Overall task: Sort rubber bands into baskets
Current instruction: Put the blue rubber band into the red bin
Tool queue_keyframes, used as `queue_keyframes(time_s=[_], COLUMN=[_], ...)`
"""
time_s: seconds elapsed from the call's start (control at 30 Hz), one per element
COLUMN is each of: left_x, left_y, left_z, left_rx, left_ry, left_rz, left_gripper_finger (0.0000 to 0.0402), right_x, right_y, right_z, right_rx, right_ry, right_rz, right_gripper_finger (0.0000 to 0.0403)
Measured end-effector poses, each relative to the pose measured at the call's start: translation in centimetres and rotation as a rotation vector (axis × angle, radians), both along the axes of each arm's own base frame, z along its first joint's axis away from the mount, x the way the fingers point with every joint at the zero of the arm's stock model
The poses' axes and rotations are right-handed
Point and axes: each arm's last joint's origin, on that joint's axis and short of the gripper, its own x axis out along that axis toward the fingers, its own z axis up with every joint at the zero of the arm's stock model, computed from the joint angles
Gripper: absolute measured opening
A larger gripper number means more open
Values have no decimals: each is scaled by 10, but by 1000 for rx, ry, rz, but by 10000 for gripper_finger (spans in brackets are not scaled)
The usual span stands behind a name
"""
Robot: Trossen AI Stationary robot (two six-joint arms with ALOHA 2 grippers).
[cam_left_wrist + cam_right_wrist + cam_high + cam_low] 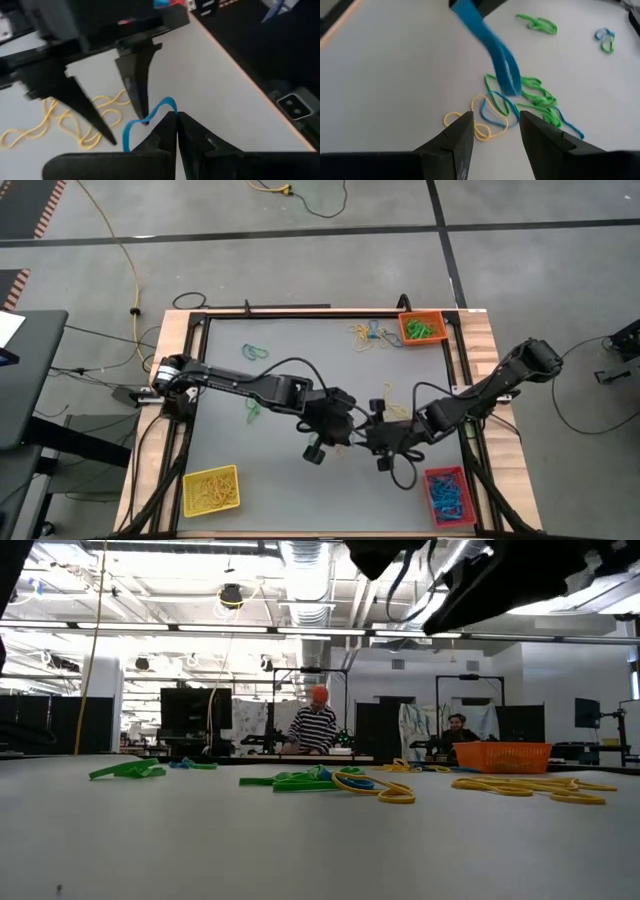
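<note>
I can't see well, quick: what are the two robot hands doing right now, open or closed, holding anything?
Left gripper: shut on a blue band.
Right gripper: open, holding nothing, close to that blue band.

Overhead, table-level, two close wrist views

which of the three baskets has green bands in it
The orange basket, at the table's far right corner. It holds green bands; the yellow basket holds yellow ones and the red basket holds blue ones.
</note>
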Motion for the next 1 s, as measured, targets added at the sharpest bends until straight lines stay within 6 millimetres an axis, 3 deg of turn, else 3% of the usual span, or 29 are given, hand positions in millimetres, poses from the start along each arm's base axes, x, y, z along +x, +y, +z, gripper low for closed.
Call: queue_keyframes(time_s=[0.6, 0.73, 1.0], left_x=[2, 2, 2], left_y=[-1, -1, -1], left_z=[3, 3, 3], left_rx=[-9, -8, -4], left_ry=[-46, -47, -48], left_rz=[-40, -40, -44], left_gripper_finger=[0, 0, 0], right_x=[4, 4, 4], right_y=[7, 7, 7], right_z=[9, 9, 9], right_rx=[-11, -13, -33], right_ry=[-101, -103, -97], right_rz=[60, 62, 73], right_gripper_finger=[183, 149, 34])
